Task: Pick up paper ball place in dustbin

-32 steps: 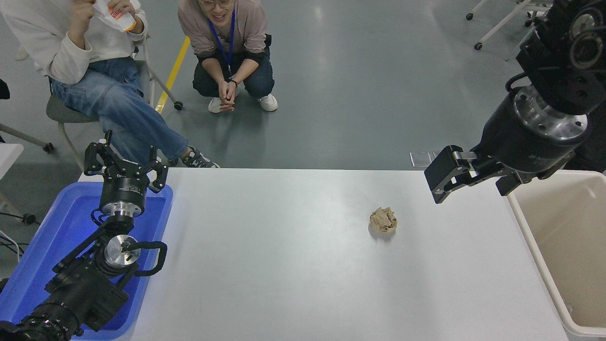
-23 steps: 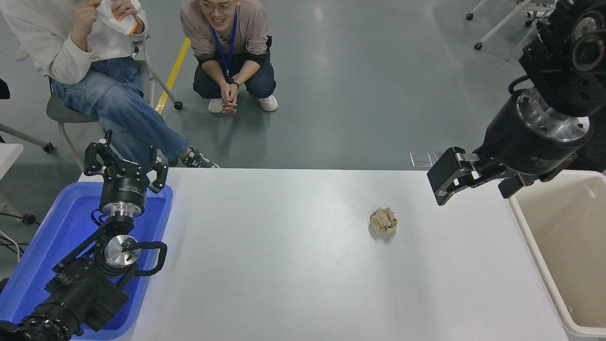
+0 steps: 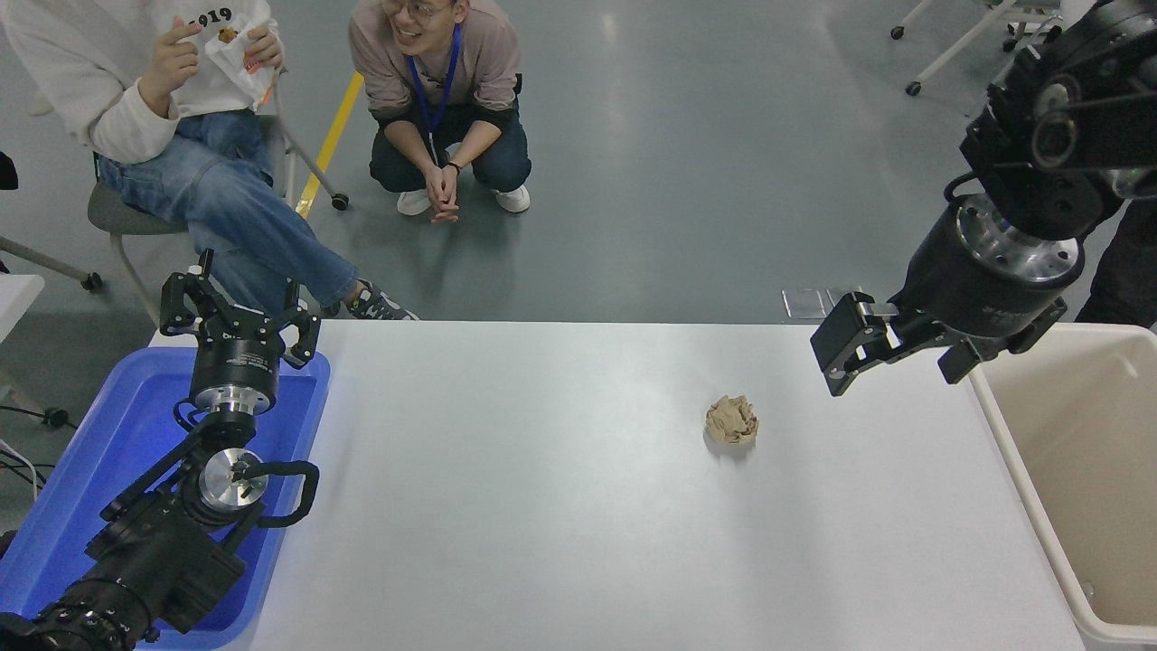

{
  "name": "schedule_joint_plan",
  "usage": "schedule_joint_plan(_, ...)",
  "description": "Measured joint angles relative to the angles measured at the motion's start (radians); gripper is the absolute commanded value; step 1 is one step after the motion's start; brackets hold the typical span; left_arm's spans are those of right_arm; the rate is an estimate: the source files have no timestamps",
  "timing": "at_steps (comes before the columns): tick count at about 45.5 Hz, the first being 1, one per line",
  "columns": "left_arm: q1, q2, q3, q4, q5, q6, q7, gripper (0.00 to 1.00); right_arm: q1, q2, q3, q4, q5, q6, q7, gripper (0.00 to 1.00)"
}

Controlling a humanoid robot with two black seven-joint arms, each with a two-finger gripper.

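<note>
The tan paper ball (image 3: 732, 420) lies on the white table (image 3: 542, 506), right of centre. My right gripper (image 3: 897, 357) hangs in the air above the table's far right, up and to the right of the ball and apart from it. It is open and holds nothing. The cream dustbin (image 3: 1005, 452) stands at the table's right edge, just right of this gripper, and I see nothing inside the part that shows. My left gripper (image 3: 238, 307) is parked, open, over the blue tray at the lower left.
A blue tray (image 3: 108, 452) sits at the table's left end under the left arm. One person (image 3: 181, 136) sits on a chair and another (image 3: 443, 99) crouches on the floor beyond the far edge. Wheeled chair legs (image 3: 949, 45) stand at the top right.
My right arm's upper joints have swung a little left and lower, while the gripper stays almost where it was. The ball has not moved. The seated person has lowered their hands.
</note>
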Motion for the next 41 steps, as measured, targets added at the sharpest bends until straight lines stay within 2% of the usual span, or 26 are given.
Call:
schedule_joint_plan(26, 0.000, 0.000, 0.000, 0.000, 0.000, 0.000, 0.000, 0.99, -0.470, 0.046, 0.130, -0.411, -0.072, -0.200, -0.001, 1.00)
schedule_joint_plan(41, -0.001, 0.000, 0.000, 0.000, 0.000, 0.000, 0.000, 0.99, -0.766, 0.084, 0.311, -0.641, -0.084, -0.266, 0.000, 1.00)
